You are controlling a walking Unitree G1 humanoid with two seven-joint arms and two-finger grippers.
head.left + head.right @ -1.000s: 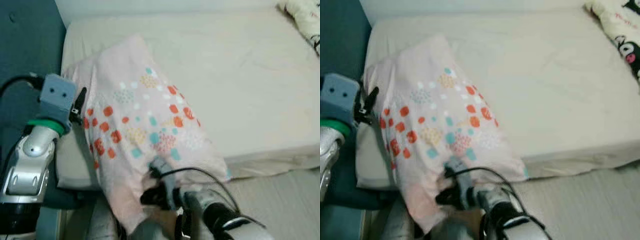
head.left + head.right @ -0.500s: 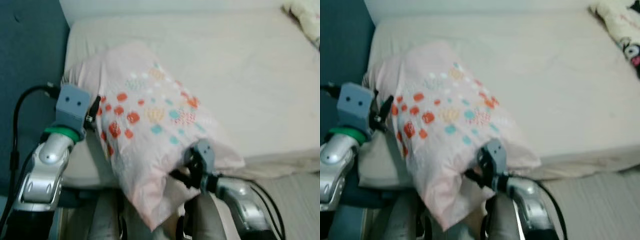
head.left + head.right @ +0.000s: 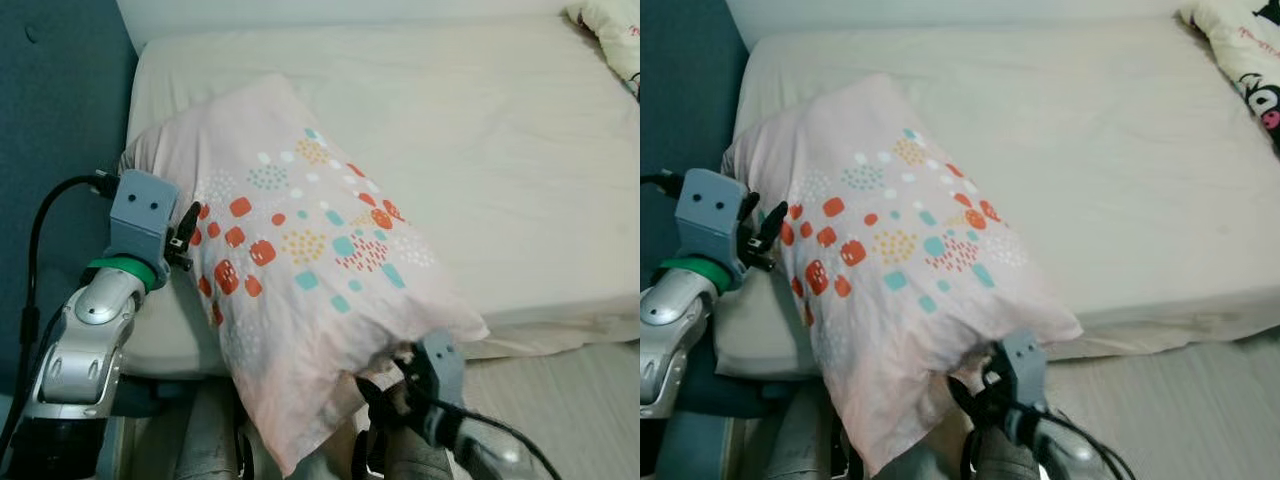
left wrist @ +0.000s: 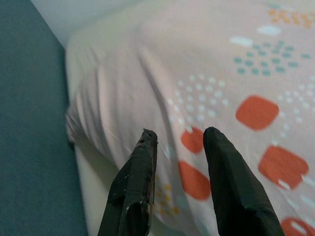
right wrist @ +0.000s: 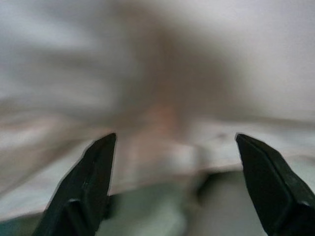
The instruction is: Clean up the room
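**Pink pillow draped over the bed's near corner**

Pink pillow [image 3: 300, 270], dotted orange and teal, lies on the cream bed [image 3: 500, 170], its lower end hanging past the edge. Left end effector [image 4: 174, 142] sits against the pillow's side, fingers a little apart, gripping nothing. Right end effector [image 5: 174, 152], spread wide, points at the hanging end; that wrist view is blurred. The right eye view catches a printed plush [image 3: 1245, 70] at the far corner.

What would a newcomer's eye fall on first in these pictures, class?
First, the pale pink pillow with orange and teal spots, lying slantwise over the near left corner of the cream mattress. Next, the left pincer pressing against the pillow's left edge, and the right pincer, fingers spread wide, just beneath its overhanging lower corner.
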